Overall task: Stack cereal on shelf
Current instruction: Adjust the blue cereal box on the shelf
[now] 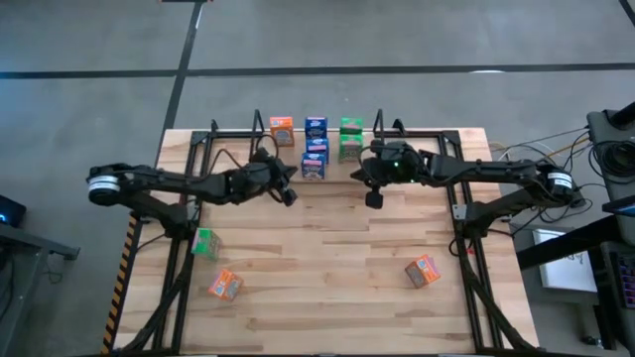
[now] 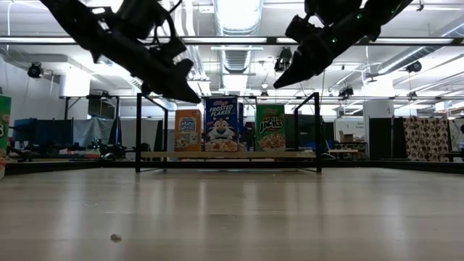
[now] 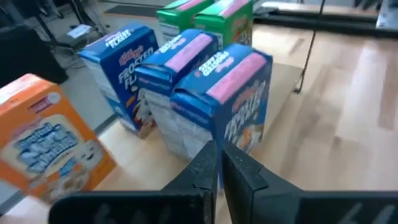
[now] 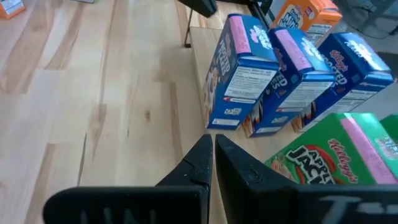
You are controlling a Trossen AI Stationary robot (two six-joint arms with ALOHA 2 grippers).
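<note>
At the far edge of the table (image 1: 327, 288) the shelf (image 1: 233, 134) is standing with cereal boxes lined up on it: an orange box (image 1: 282, 130) is sitting at the left, three blue boxes (image 1: 316, 147) are running in a row from far to near at the middle, and green boxes (image 1: 350, 136) are sitting at the right. From table height, the orange front (image 2: 188, 130), a blue front (image 2: 222, 124) and a green front (image 2: 270, 127) are showing side by side between the rack's black uprights. The left gripper (image 1: 288, 195) is hanging just left of the nearest blue box (image 3: 227, 99), its fingers pressed together and gripping nothing; its wrist camera is looking right at that box. The right gripper (image 1: 374, 199) is hovering just right of the blue row and near the green boxes, its fingers also pressed together on nothing. Well away from the shelf, three boxes are lying loose on the table: a green one (image 1: 204, 243) near the left edge, an orange one (image 1: 224, 286) nearer still on the left, and another orange one (image 1: 423, 271) on the near right.
</note>
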